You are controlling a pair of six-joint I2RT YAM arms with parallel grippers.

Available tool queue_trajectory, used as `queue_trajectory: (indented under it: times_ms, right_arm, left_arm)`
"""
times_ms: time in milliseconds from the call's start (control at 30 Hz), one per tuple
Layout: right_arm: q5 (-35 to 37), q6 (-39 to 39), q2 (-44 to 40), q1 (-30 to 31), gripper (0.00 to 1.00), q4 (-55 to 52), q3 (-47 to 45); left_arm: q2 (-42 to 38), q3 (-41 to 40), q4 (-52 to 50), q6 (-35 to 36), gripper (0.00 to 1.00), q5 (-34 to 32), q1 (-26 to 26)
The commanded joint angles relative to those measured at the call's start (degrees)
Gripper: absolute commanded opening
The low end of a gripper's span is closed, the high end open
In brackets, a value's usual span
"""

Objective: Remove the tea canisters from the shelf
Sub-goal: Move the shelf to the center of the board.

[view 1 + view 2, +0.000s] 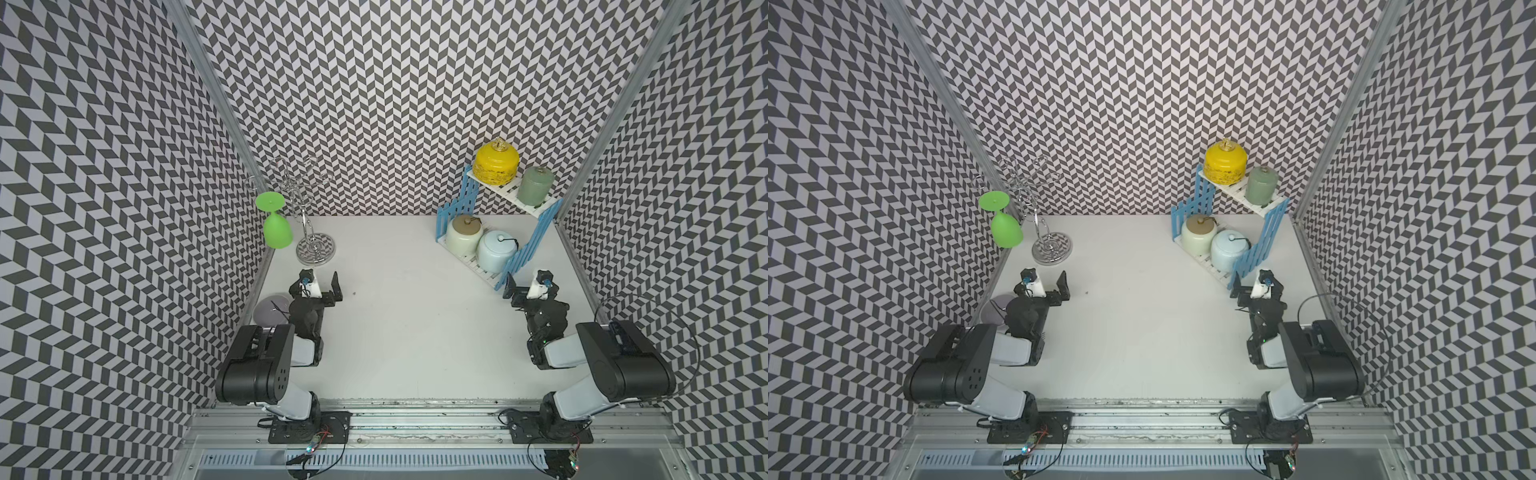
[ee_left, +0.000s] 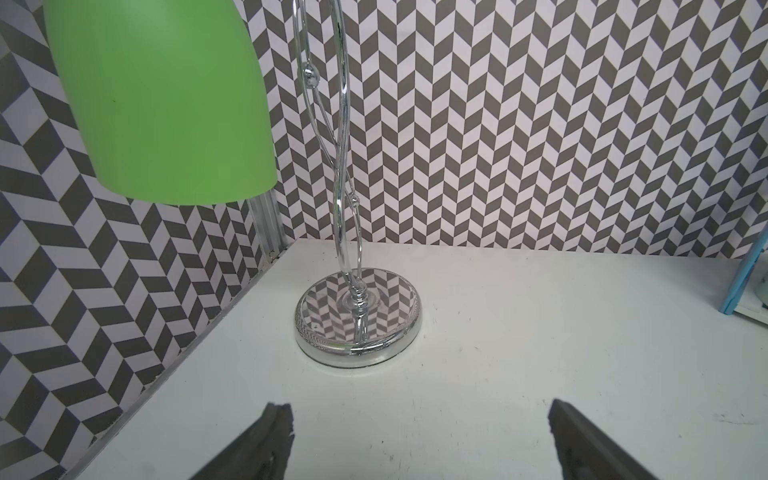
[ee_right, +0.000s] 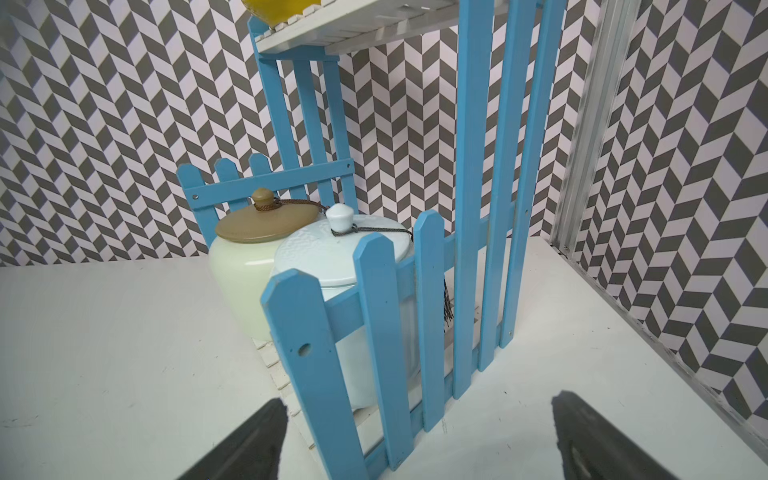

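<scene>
The shelf [image 1: 523, 253] [image 1: 1254, 253], white slats between blue picket sides, stands at the back right. On its upper board sit the yellow tea canister [image 1: 496, 163] and a sage green one [image 1: 536, 185]. Its lower board carries a cream canister with a brown lid [image 1: 463, 237] [image 3: 241, 270] and a pale blue one [image 1: 494, 251] [image 3: 332, 249]. My right gripper [image 1: 528, 289] [image 3: 419, 403] is open and empty, just in front of the shelf's near side panel [image 3: 311, 345]. My left gripper [image 1: 322, 286] [image 2: 417, 409] hangs open over bare table at the left.
A bright green goblet [image 1: 276, 230] hangs upside down from a chrome wire stand [image 1: 316, 249] [image 2: 357, 324] at the back left. A grey-lilac bowl [image 1: 270, 309] lies beside the left arm. Patterned walls close in three sides.
</scene>
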Motion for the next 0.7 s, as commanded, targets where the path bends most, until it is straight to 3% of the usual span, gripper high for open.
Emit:
queue_trajectory:
  times_ms: [0, 367, 667]
  right_arm:
    - [-1.18, -0.04, 0.6, -0.47, 1.0, 1.62, 0.6]
    - [-9.38, 1.54, 0.24, -4.0, 1.0, 3.39, -0.27]
    - [-9.17, 1.41, 0.11, -3.96, 1.0, 3.14, -0.27]
  left_arm:
    - [0.45, 0.5, -0.45, -0.3, 1.0, -0.47, -0.36]
    - [0.39, 0.51, -0.47, -0.3, 1.0, -0.54, -0.36]
    - [0.31, 0.41, -0.38, -0.31, 1.0, -0.54, -0.36]
